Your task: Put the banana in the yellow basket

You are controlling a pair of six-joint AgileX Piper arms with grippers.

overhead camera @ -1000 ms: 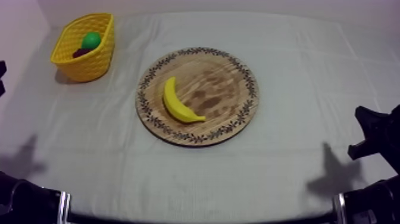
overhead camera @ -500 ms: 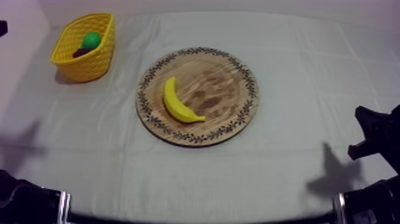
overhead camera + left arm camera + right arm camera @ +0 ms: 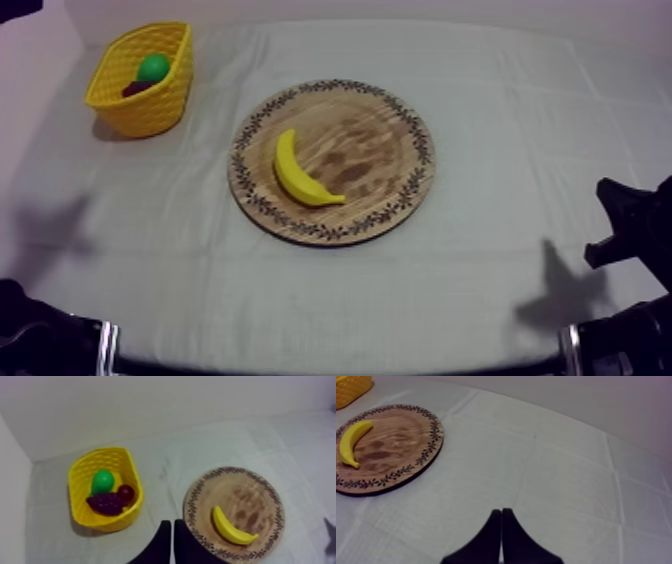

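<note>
A yellow banana point(image 3: 300, 172) lies on the left half of the round wooden board point(image 3: 385, 135) in the middle of the table. The yellow basket point(image 3: 172, 95) stands at the far left. Seen from my left wrist, the banana point(image 3: 231, 529) rests on the board point(image 3: 252, 496) and my left gripper point(image 3: 172, 522) hangs high above the cloth between basket point(image 3: 134, 478) and board, shut on nothing. My right gripper point(image 3: 501, 511) is shut and empty over bare cloth, well to the right of the board point(image 3: 396, 436) and banana point(image 3: 351, 438).
Inside the basket lie a green pear point(image 3: 102, 482), a dark bunch of grapes point(image 3: 106, 504) and a small red fruit point(image 3: 125, 493). My right arm point(image 3: 630, 225) sits low at the table's right edge. A wall stands close behind the basket.
My left arm's black tip has climbed from the left edge to the top left corner of the top view, and its shadow has slid right. Banana and right arm are unmoved.
</note>
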